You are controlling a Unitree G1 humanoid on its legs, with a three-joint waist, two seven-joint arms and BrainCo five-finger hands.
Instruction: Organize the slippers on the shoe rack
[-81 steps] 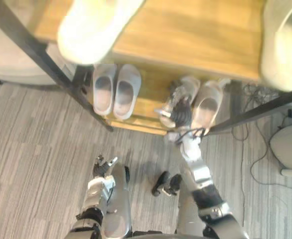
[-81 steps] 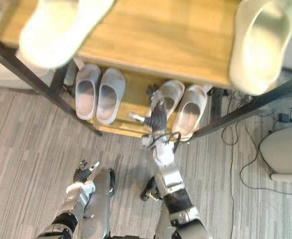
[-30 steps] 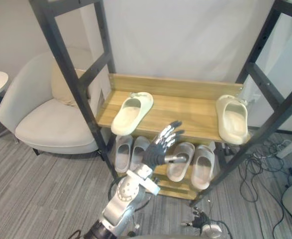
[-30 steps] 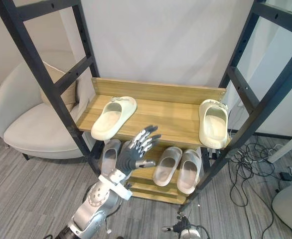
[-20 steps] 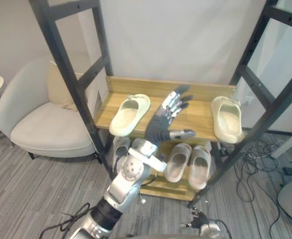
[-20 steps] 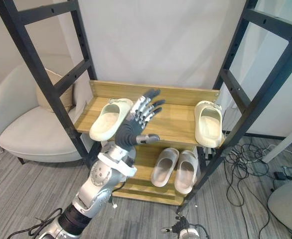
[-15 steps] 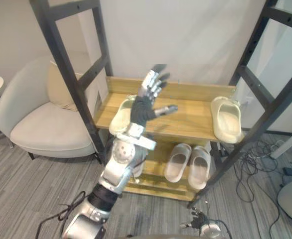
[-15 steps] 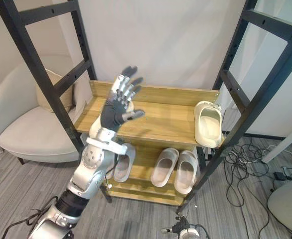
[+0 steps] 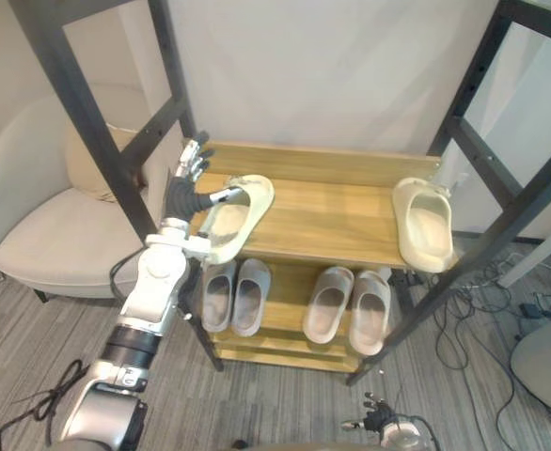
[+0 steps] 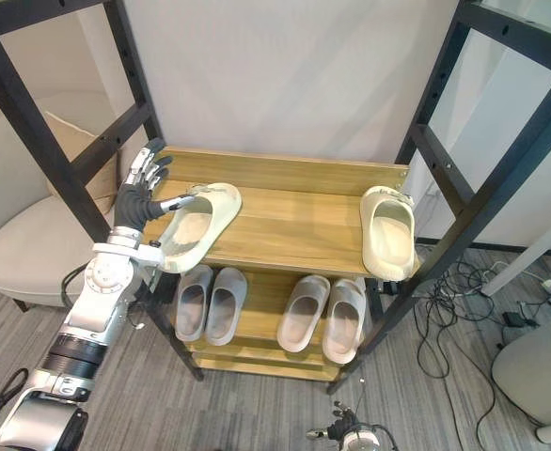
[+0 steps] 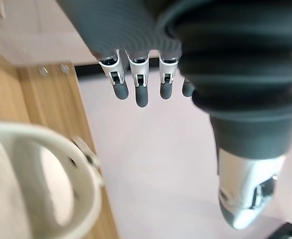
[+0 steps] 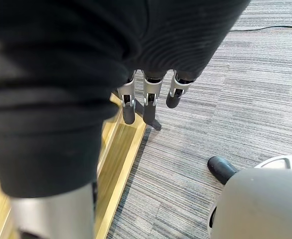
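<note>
Two cream slippers sit on the rack's (image 9: 511,221) top shelf (image 9: 337,211) in the left eye view. The left slipper (image 9: 233,216) lies slantwise at the left end, its near end hanging over the shelf's near edge. The right slipper (image 9: 424,224) lies lengthwise at the right end, well apart from it. And there's the left hand (image 9: 183,188), raised just left of the left slipper, fingers spread wide and straight, thumb stretched towards the slipper's far end. I can't tell whether it touches. Down on the bottom shelf (image 9: 285,291), a grey pair (image 9: 233,296) at the left and a beige pair (image 9: 351,305) at the right, each pair side by side. Low down near the floor, the right hand (image 9: 379,418) hangs.

Over to the right eye view: same line-up, with a pale armchair (image 10: 12,254) left of the rack and cables (image 10: 464,282) on the carpet (image 10: 285,413) at the right.

Left wrist view now: the fingers (image 11: 136,89) are out straight, holding nothing, the thumb (image 11: 245,194) well apart from them. Past them lie the wood of the shelf and the cream slipper's rim, clear of the fingertips.

Right wrist view: fingers straight and relaxed, pointing down at the grey carpet, nothing in them, with the rack's near wooden edge just beside them.
</note>
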